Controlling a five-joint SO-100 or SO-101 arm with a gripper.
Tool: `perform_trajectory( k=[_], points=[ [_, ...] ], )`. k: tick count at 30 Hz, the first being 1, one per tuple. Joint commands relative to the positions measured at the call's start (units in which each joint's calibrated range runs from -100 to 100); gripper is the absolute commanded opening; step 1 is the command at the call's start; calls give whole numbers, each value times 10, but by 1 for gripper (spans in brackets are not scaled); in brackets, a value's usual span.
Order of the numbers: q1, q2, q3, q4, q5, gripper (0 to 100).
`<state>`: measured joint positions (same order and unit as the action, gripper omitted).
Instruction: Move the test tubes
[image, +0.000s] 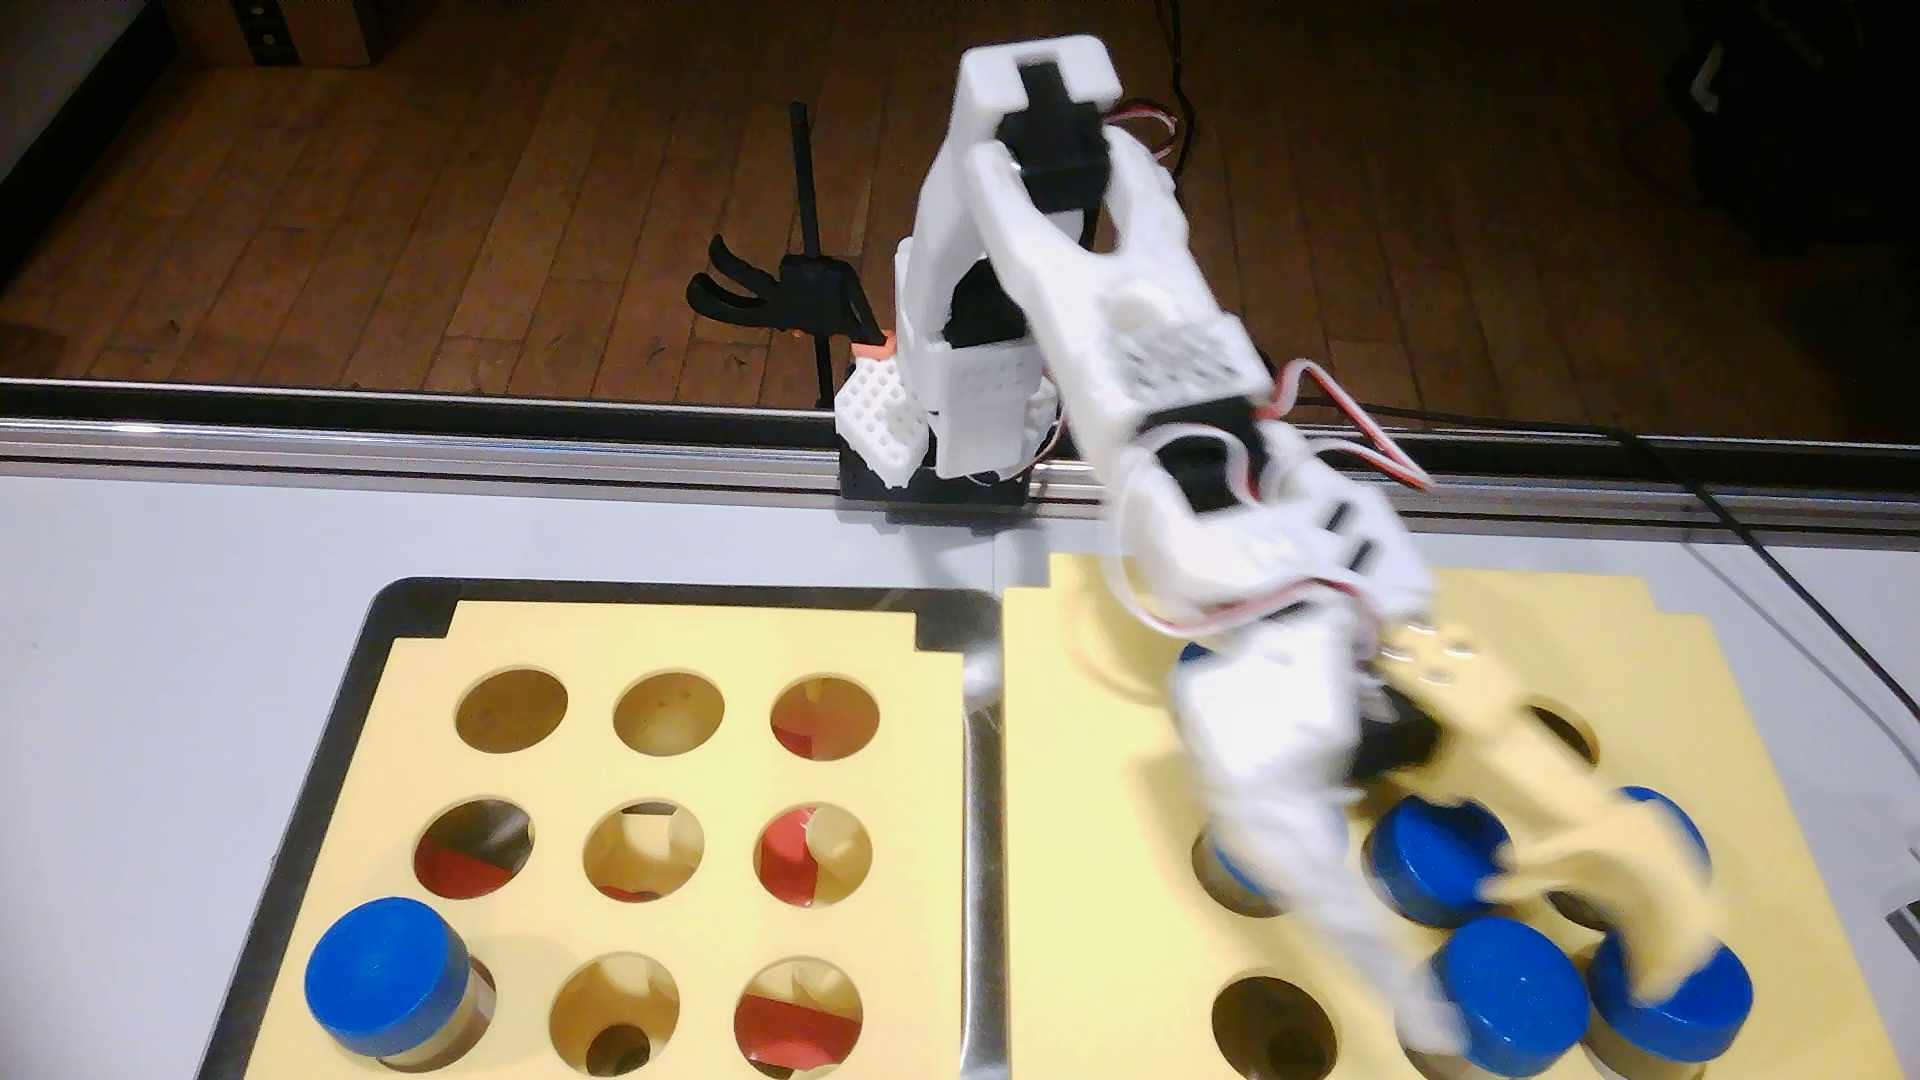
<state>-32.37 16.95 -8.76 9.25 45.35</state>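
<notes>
Blurred gripper (1558, 997) low over right foam block (1081, 831), fingers straddling a near-row test tube (1509, 995) (grip or release unclear), other blue-capped tubes partly hidden behind, one tube (387, 981) near-left in tray foam (935, 831).

The test tubes (388, 976) carry bright-blue caps over clear walls with a pale yellowish tint, and they sit in pale yellow foam (935, 831) whose round holes show red and cream patches below, the left sheet lying in a tray (343, 685) with a black rim. The arm (1049, 270) is white with black motor blocks and red, white and black wires; one of its fingers (1340, 914) is white, the other pale yellow like the foam. The tabletop (208, 561) is light grey, and the floor (416, 208) is dark brown wooden planks.
</notes>
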Motion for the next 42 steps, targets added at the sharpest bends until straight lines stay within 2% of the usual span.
perform_trajectory(
  k=[1,6,7,12,16,20,31,39,42],
  points=[
    [94,-106,-9,-4,0,30],
    [246,-237,101,-4,14,30],
    [297,-282,173,-4,24,30],
    [374,-368,354,-6,26,30],
    [380,-363,397,-10,26,30],
    [377,-295,362,-12,26,30],
    [378,-88,135,-12,26,30],
    [377,-11,48,-12,26,30],
    [377,-1,32,-12,26,24]
  ],
)
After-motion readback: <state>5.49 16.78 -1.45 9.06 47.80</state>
